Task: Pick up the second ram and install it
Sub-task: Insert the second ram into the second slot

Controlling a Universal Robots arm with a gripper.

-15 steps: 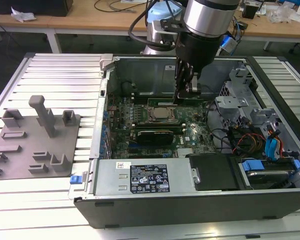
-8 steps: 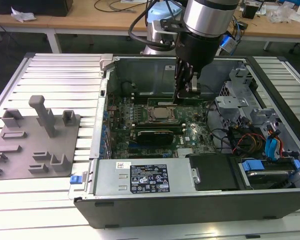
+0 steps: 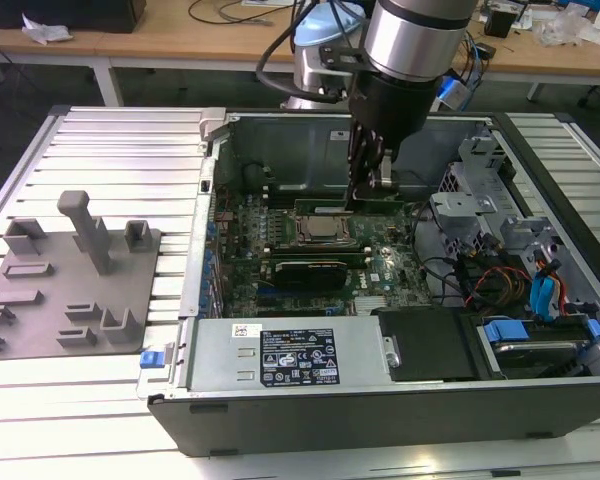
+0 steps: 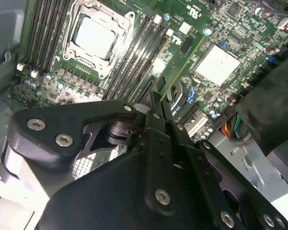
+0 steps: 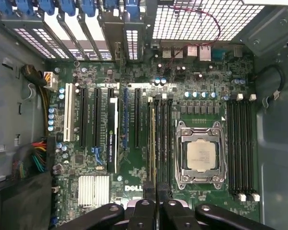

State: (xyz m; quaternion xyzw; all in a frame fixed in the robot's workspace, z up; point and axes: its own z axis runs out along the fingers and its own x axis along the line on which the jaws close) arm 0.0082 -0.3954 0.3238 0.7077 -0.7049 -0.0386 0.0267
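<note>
I see gripper clamped on the second ram above slots; 1 misaligned push risks jamming it.

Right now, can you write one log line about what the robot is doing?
gripper: shut on second ram | place: above black slots beside CPU socket | ram: not seated | case: open

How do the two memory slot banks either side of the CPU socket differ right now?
The gripper-side bank has one stick seated; the far-side bank, beyond the CPU socket, is empty. The gripper, holding the second ram, lines up with the gripper-side bank, not the far-side bank. Both are parallel black slots.
</note>
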